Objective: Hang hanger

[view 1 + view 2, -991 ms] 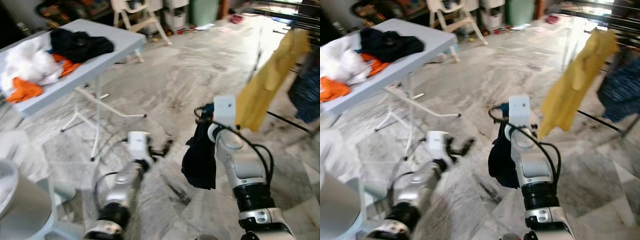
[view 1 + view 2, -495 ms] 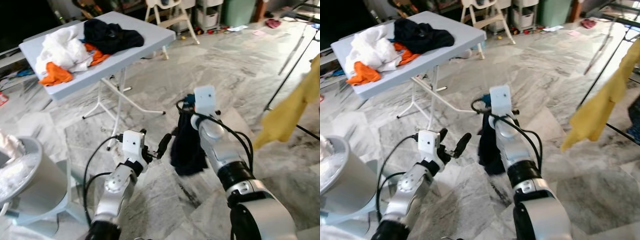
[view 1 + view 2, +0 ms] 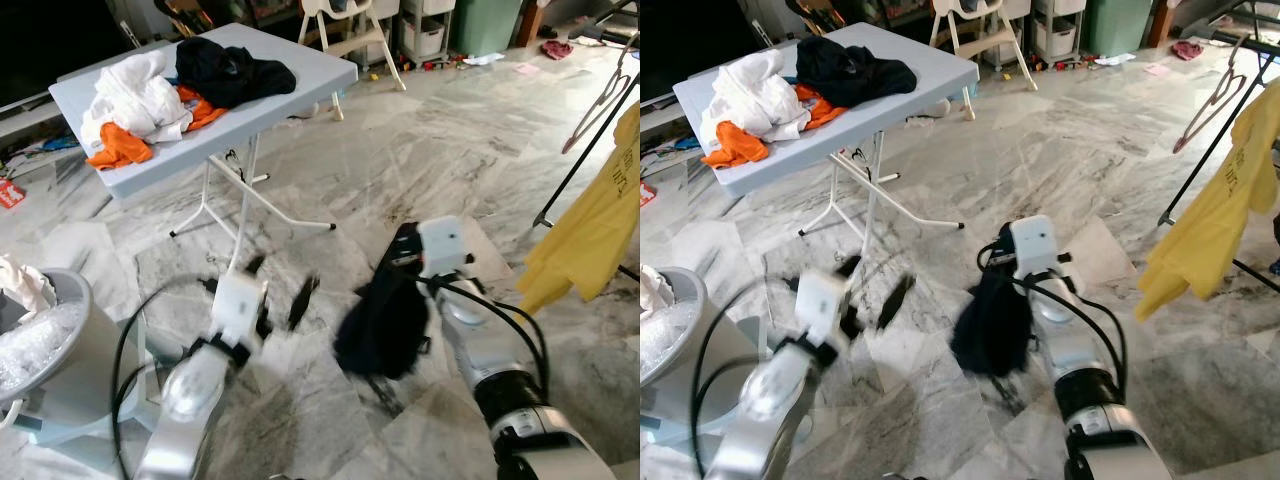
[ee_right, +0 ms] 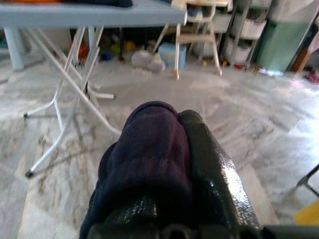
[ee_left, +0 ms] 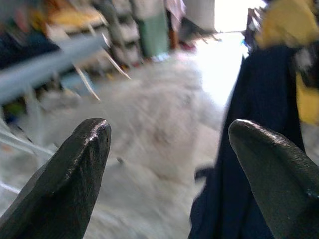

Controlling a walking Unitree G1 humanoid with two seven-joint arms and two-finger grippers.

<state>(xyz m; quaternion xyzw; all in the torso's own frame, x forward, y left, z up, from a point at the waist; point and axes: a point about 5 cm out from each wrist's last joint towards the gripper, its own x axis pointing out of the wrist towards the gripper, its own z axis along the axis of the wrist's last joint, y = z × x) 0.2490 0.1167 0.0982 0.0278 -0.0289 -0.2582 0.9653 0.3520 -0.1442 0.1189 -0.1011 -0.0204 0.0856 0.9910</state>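
Dark garment (image 3: 385,322): hanging lower centre, my right tool (image 4: 169,164) clamping it.
Left tool (image 5: 167,164): fingers spread apart, carrying nothing.
Progress: I'm judging yellow shirt already hung; rack (image 3: 1215,150) waiting far right.

Only candidate for text: dark print on the chest of the yellow shirt (image 3: 1225,215) hanging far right. Looks like a few letters or digits, but too small and creased to read. Small red packet (image 3: 9,192) on the floor at far left: print not legible either.
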